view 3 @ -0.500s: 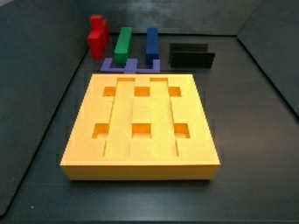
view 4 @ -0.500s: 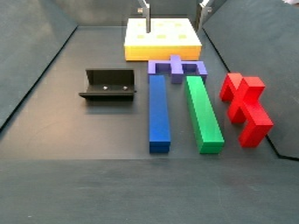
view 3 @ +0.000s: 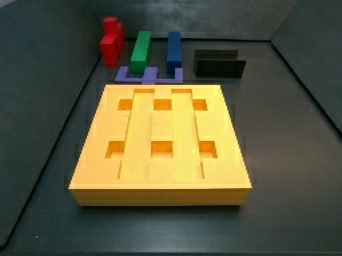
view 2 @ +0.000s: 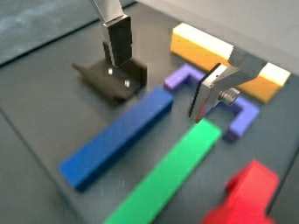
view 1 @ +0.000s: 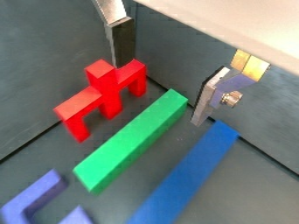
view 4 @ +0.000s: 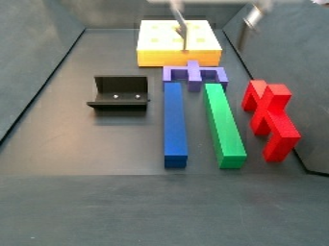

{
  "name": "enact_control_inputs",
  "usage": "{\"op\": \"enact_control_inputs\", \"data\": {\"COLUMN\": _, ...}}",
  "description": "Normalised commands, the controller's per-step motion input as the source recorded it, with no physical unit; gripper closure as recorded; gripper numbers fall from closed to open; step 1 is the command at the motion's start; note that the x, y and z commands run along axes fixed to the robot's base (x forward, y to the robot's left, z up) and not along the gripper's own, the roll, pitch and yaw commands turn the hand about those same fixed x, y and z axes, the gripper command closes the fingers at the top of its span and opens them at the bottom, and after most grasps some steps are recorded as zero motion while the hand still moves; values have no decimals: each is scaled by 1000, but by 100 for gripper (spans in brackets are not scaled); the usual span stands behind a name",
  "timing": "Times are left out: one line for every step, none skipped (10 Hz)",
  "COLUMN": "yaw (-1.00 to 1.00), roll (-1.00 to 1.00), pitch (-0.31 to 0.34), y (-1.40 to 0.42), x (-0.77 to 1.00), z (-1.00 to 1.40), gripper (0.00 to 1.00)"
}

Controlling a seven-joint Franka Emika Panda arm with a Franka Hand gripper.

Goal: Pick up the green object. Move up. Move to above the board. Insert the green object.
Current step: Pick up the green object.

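The green object (view 4: 224, 123) lies flat on the floor between the blue bar (view 4: 174, 120) and the red notched block (view 4: 270, 115). It also shows in a side view (view 3: 140, 47) and in both wrist views (view 1: 135, 140) (view 2: 176, 175). The yellow-orange board (view 3: 160, 190) lies apart from it, seen also in a side view (view 4: 180, 60). My gripper (view 4: 216, 17) hangs open and empty above the pieces near the board's end. In both wrist views the gripper (view 1: 162, 89) (view 2: 158, 89) is over the green object's end without touching it.
A purple U-shaped piece (view 4: 195, 75) lies between the board and the bars. The black fixture (view 4: 119, 93) stands beside the blue bar (view 2: 122, 140). The red block (view 1: 103, 92) lies close beside the green object. Dark walls enclose the floor.
In the side view that shows it, my gripper has shifted from above the board toward the green object's side. The pieces have not moved.
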Motion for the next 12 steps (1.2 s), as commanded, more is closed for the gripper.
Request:
{"op": "enact_control_inputs", "data": {"yaw": -51, "roll": -133, "pitch": -161, "y": 140, "x": -117, "z": -471, "gripper": 0}}
{"op": "enact_control_inputs", "data": {"yaw": 0, "roll": -7, "pitch": -147, "y": -194, "x": 0, "z": -649, "gripper": 0}}
{"op": "enact_control_inputs", "data": {"yaw": 0, "roll": 0, "pitch": -131, "y": -220, "x": 0, "z": -694, "gripper": 0}}
{"op": "enact_control_inputs", "data": {"yaw": 0, "roll": 0, "pitch": -11, "y": -49, "x": 254, "z": -657, "gripper": 0}}
{"op": "enact_control_inputs", "data": {"yaw": -49, "roll": -17, "pitch": 0, "y": 123, "x": 186, "z": -694, "gripper": 0}}
{"op": "enact_control_inputs", "data": {"yaw": 0, "roll": -46, "pitch": -161, "y": 0, "x": -66, "z": -651, "gripper": 0}}
{"op": "enact_control_inputs", "data": {"yaw": 0, "roll": 0, "pitch": -59, "y": 0, "x": 0, "z": -583, "gripper": 0}}
{"op": "enact_control_inputs", "data": {"yaw": 0, "roll": 0, "pitch": -120, "y": 0, "x": -91, "z": -660, "gripper": 0}}
{"op": "enact_control_inputs", "data": {"yaw": 0, "roll": 0, "pitch": -101, "y": 0, "x": -60, "z": -537, "gripper": 0}}
{"op": "enact_control_inputs", "data": {"yaw": 0, "roll": 0, "pitch": -30, "y": 0, "x": 0, "z": -494, "gripper": 0}}
{"op": "enact_control_inputs", "data": {"yaw": 0, "roll": 0, "pitch": -13, "y": 31, "x": 0, "z": -451, "gripper": 0}}
{"op": "enact_control_inputs", "data": {"yaw": 0, "roll": 13, "pitch": -36, "y": 0, "x": -74, "z": -420, "gripper": 0}}
